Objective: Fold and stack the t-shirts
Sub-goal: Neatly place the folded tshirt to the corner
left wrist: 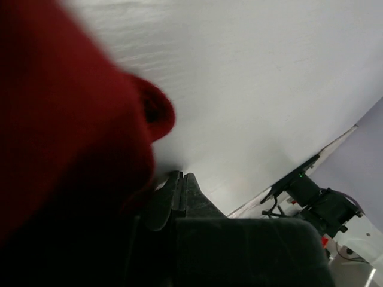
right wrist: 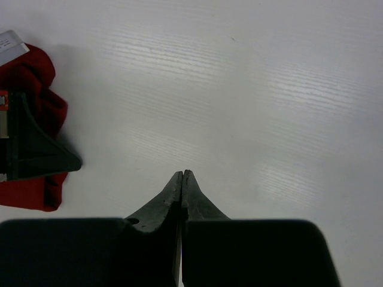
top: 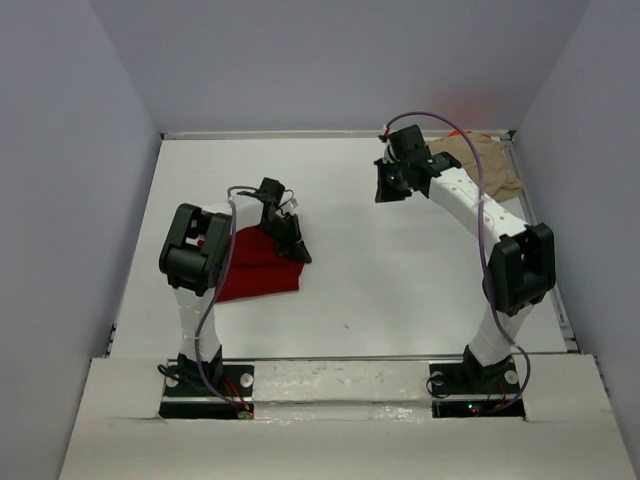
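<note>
A dark red t-shirt lies folded in a small bundle on the white table, left of centre; it fills the left of the left wrist view. My left gripper sits at the bundle's right edge, shut, with nothing showing between its fingers. A crumpled tan t-shirt lies in the back right corner, with a sliver of orange fabric behind it. My right gripper hangs over bare table left of the tan shirt, shut and empty. The right wrist view shows the red shirt at far left.
Grey walls enclose the table on three sides. The table's back edge runs behind both shirts. The right arm's base shows at the lower right of the left wrist view. A raised white ledge carries both arm bases at the near edge.
</note>
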